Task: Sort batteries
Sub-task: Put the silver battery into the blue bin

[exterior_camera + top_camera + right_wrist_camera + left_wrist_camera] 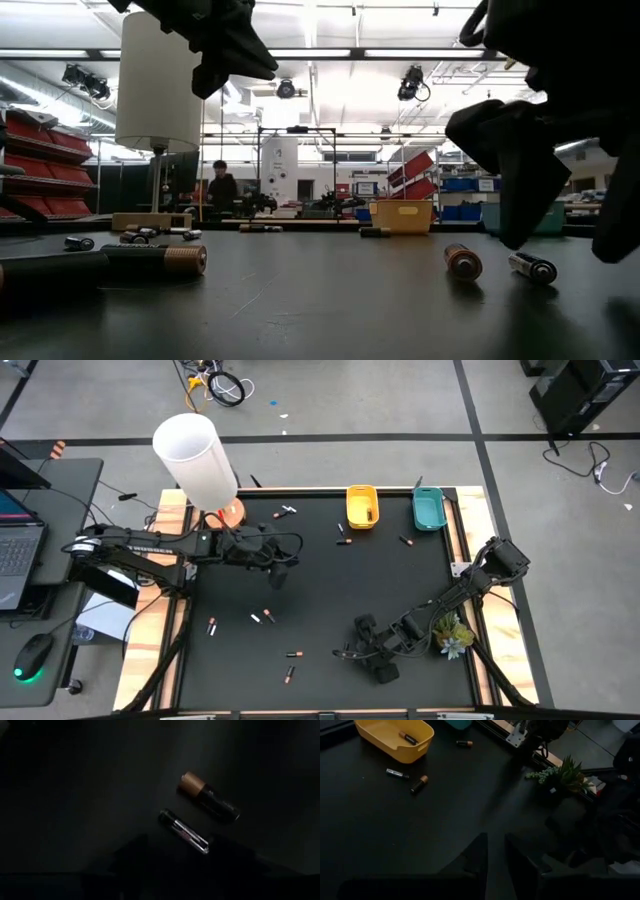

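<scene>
Batteries lie scattered on the black table (pixel 320 590), for instance at the near left (pixel 262 617) and at the far side (pixel 343 543). My right gripper (pixel 352 651) is low over the near right part, open. A thin silvery battery (pixel 184 831) lies on the table between its two fingers (pixel 131 851). A copper-topped dark battery (pixel 207 800) lies just beyond it. My left gripper (pixel 281 572) hangs above the table's left middle, its fingers (pixel 479 854) a narrow gap apart with nothing between them.
At the far edge stand a yellow tray (pixel 362 506), with one battery (pixel 410 739) in it, and a teal tray (pixel 428 510). A white lamp (pixel 195 458) stands at the far left, and a small plant (pixel 452 632) at the right edge. A person is far off in the room (pixel 221 186).
</scene>
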Action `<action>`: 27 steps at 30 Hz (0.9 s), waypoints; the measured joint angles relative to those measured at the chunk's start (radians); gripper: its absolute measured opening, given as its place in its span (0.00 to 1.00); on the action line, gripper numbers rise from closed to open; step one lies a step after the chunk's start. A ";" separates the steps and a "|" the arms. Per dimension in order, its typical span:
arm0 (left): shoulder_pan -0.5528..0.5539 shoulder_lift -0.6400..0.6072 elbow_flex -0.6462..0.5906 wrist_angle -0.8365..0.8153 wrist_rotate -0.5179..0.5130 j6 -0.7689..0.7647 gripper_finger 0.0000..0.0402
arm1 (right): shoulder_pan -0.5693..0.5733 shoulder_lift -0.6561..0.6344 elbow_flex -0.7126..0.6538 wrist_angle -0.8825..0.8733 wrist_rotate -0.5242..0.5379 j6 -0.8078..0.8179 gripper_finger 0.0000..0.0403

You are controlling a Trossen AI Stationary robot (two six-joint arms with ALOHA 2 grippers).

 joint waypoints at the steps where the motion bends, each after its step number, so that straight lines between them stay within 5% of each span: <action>1: 0.000 0.000 0.000 0.000 0.000 0.000 0.19 | 0.000 0.000 0.000 0.009 0.000 -0.005 0.53; 27: 0.000 0.000 0.000 0.000 -0.018 -0.001 0.19 | -0.034 0.000 -0.112 0.192 -0.032 0.000 0.46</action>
